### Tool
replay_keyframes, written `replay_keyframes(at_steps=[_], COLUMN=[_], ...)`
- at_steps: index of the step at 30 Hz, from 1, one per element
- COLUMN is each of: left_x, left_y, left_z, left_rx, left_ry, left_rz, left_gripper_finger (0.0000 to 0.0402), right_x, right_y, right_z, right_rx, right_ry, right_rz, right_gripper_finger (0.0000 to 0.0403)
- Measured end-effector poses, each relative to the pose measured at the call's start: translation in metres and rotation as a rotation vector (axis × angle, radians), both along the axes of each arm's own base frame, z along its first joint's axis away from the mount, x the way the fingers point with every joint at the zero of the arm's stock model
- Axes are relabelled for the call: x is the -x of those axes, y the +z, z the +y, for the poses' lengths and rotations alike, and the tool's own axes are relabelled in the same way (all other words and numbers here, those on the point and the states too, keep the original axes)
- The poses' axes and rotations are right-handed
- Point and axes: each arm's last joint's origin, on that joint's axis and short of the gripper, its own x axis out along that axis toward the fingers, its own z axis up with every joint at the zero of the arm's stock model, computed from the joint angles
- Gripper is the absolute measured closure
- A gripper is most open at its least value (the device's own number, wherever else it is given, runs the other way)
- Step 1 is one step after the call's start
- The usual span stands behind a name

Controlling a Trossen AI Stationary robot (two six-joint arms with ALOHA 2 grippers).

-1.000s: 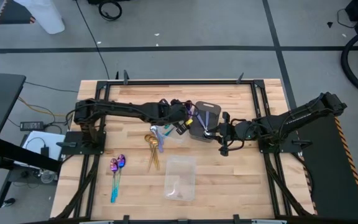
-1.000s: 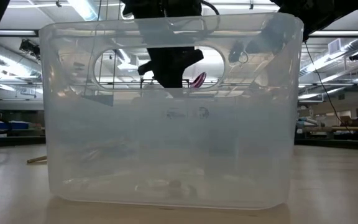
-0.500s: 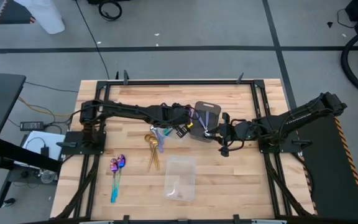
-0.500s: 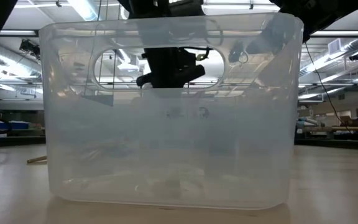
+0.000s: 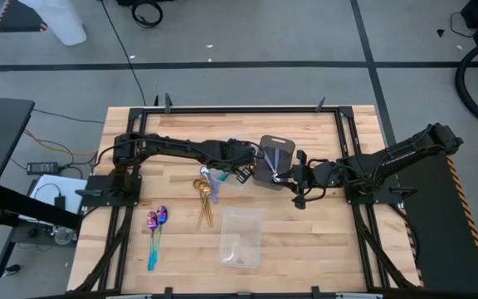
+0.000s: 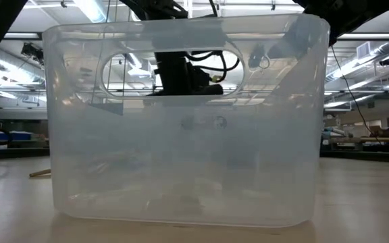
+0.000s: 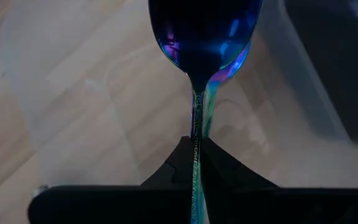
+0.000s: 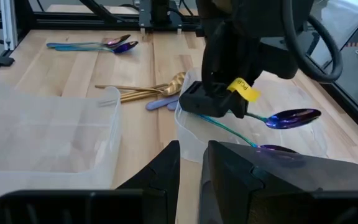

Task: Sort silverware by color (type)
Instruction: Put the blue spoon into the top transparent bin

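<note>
My left gripper (image 5: 246, 169) is shut on an iridescent purple-blue spoon (image 7: 204, 31) and hovers over a small clear tray (image 8: 188, 134); the right wrist view shows this gripper (image 8: 219, 106) with the spoon's bowl (image 8: 294, 118) sticking out. Another purple-blue spoon (image 8: 277, 149) lies inside that tray. My right gripper (image 5: 289, 177) sits at the dark grey tray's wall, beside the small clear tray. Gold spoons (image 5: 202, 198), a pale-handled spoon (image 8: 160, 102) and two purple-blue spoons (image 5: 156, 223) lie flat on the table. My left gripper pinches the spoon's teal handle (image 7: 196, 118) between its two fingers, and the spoon runs on forward past the fingertips. The spoon is lifted clear, about level, its bowl over the small clear tray. My right gripper has the dark grey tray's wall (image 8: 185, 146) between its fingers, one finger inside and one outside, coming level from the table's right. The small clear tray stands on the table.
A larger clear tray (image 5: 241, 237) stands near the table's near edge and fills the low view (image 6: 181, 169). Bare wood lies to the left of the spoons and to the right of the large tray.
My left gripper has come down, carrying the spoon, and has turned. In the low view the spoon's purple bowl showed a second ago and is now hidden.
</note>
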Motion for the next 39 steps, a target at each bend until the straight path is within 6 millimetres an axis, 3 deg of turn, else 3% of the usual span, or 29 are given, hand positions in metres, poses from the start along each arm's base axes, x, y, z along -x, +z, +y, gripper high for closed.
replay_keyframes(at_steps=[3, 10, 14, 24, 39], left_x=[-0.001, -0.001, 0.000, 0.002, 0.017], left_y=[-0.001, 0.000, 0.004, 0.013, 0.052], left_z=[0.001, 0.002, 0.002, -0.011, -0.021], left_rx=[0.003, 0.006, -0.002, -0.019, -0.050], left_ry=[0.015, 0.026, 0.007, -0.038, -0.027], left_rz=[-0.014, -0.017, -0.018, -0.023, -0.100], left_gripper_finger=[0.0366, 0.0273, 0.0244, 0.0246, 0.0246], right_x=[0.000, 0.000, 0.000, 0.000, 0.000], right_y=[0.000, 0.000, 0.000, 0.000, 0.000], right_z=[0.000, 0.000, 0.000, 0.000, 0.000], right_rx=[0.000, 0.000, 0.001, 0.002, 0.001], right_ry=[0.000, 0.000, -0.001, -0.003, -0.003], right_rz=[0.000, 0.000, 0.000, 0.000, -0.004], right_gripper_finger=[0.0309, 0.0309, 0.0309, 0.0309, 0.0309])
